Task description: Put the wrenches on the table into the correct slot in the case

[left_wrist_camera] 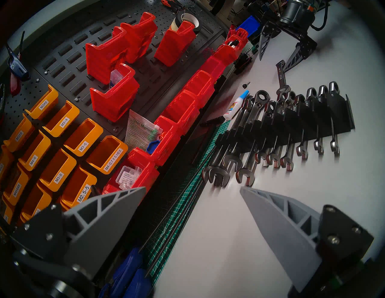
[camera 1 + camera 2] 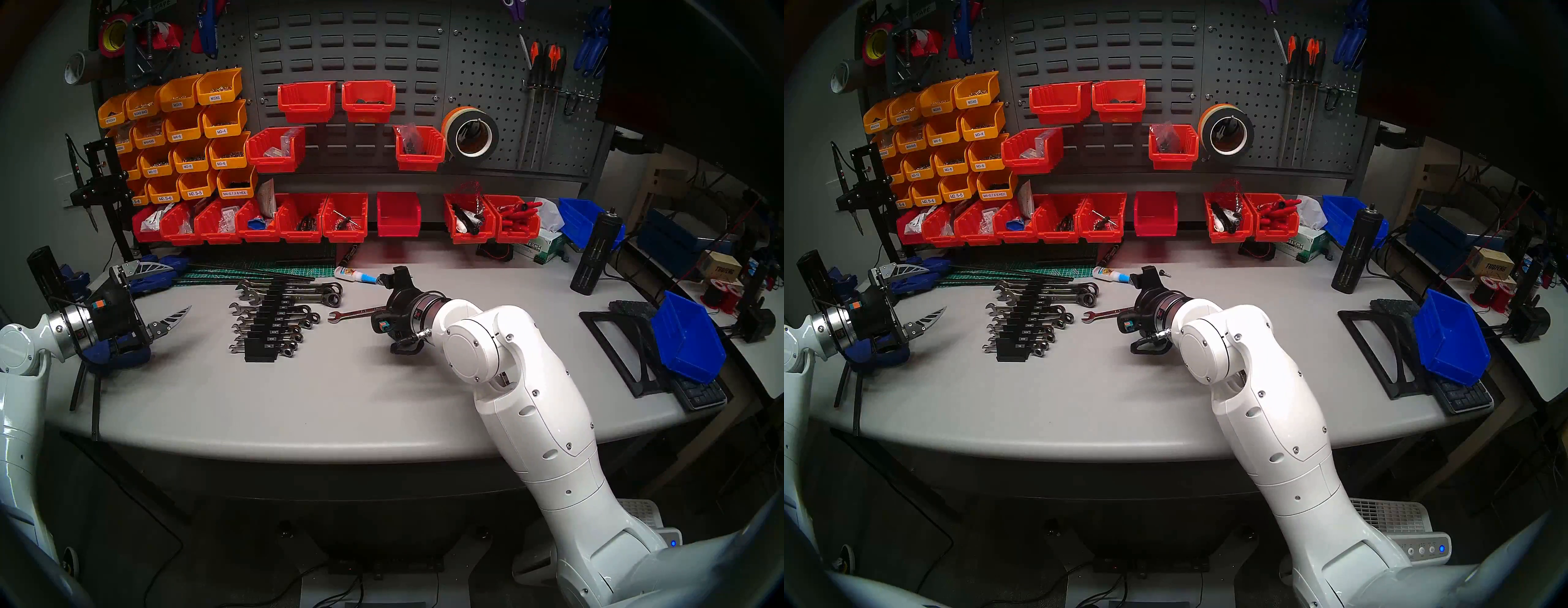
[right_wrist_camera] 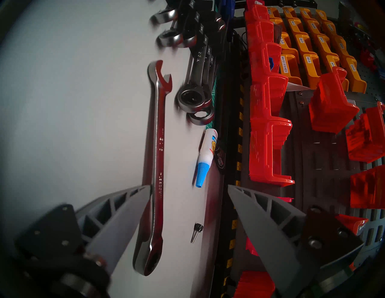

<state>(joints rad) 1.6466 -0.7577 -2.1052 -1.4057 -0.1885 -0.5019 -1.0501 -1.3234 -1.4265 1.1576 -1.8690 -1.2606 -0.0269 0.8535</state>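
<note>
head left: loose wrench point(image 2: 354, 314) lies flat on the table point(image 2: 297, 399), mid-depth, just right of the case point(image 2: 267, 327); long axis runs left-right, open jaw toward the case. Right gripper point(image 2: 392, 278) sits over its ring end; fingertips hidden behind the wrist.
head right: same layout. Left gripper point(image 2: 924, 293) parked at the table's left edge, fingers spread, holding nothing. Right arm is clearly nearer.
left wrist: case grooves mostly filled; loose wrench point(image 1: 281, 77) beyond the rack's far side, right gripper point(image 1: 273, 60) above it.
right wrist: right gripper point(image 3: 188, 188) wide open, nothing held. Wrench point(image 3: 157, 166) shank runs lengthwise between the fingers, hugging one finger point(image 3: 125, 212); glue bottle point(image 3: 206, 156) just beside.
next: likely close across the shank.
</note>
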